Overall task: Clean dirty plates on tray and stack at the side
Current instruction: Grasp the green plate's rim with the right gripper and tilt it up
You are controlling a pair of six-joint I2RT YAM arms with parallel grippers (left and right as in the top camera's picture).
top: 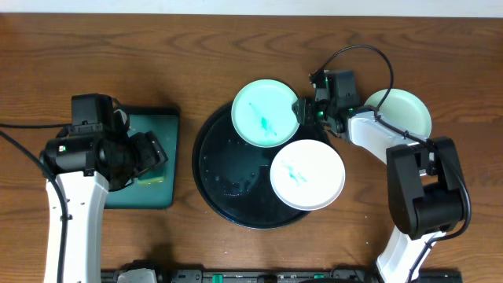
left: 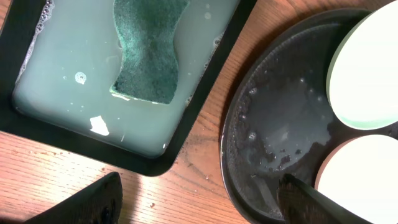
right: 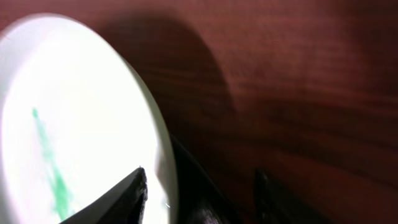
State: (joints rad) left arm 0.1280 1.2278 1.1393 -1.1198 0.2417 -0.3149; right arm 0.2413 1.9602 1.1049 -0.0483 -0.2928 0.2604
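Observation:
The black tray (top: 228, 169) sits mid-table. A mint plate (top: 265, 114) with a teal smear lies on its far rim. A white smeared plate (top: 307, 174) lies on its right side. A second mint plate (top: 401, 114) lies on the table at the right. My right gripper (top: 308, 110) is open at the smeared mint plate's right edge. In the right wrist view its fingers (right: 199, 193) straddle that plate's rim (right: 81, 112), one over the plate and one outside. My left gripper (top: 157, 153) is open and empty. Its fingers (left: 199, 205) hang over the teal tray (left: 280, 124) of soapy water.
A rectangular dark-rimmed teal tray (top: 153, 126) of soapy water stands at the left with a green sponge (left: 146, 50) in it. The right arm's base stands at the front right. A cable loops behind the right gripper.

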